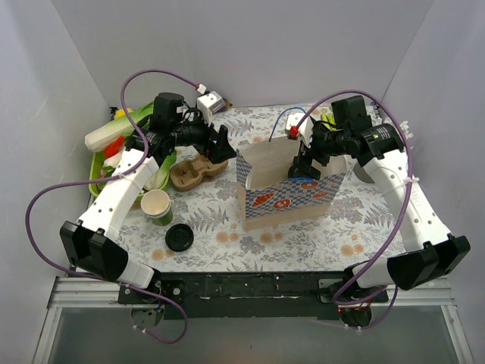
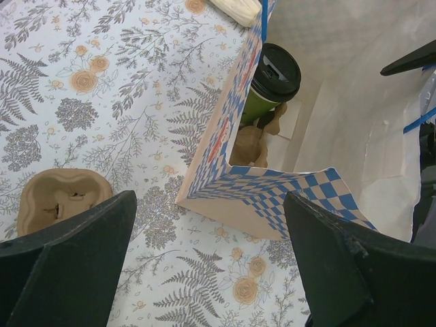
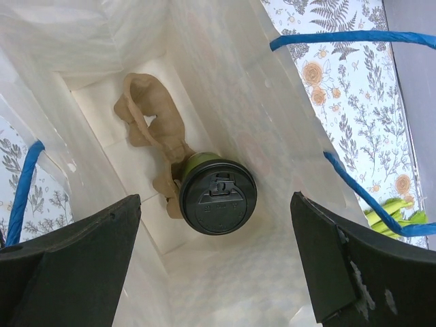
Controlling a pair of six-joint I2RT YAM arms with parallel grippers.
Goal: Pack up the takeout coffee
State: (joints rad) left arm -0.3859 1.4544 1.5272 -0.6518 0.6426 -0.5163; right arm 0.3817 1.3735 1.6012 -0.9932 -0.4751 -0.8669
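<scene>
The right end effector (image 3: 214, 262) is hanging wide open at the top of the paper bag (image 1: 282, 201), holding nothing. The takeout coffee (image 3: 218, 196) is standing upright inside the bag, touching a brown cup carrier (image 3: 144, 112). The left end effector (image 2: 210, 262) is gaping wide and empty too, just beside the bag in the middle of the counter (image 1: 227, 235).

Overhead, the right hand (image 1: 305, 165) hides the coffee (image 3: 218, 196) inside the bag (image 1: 284, 199); from the left wrist, its lid and green side show past the bag's wall.
</scene>
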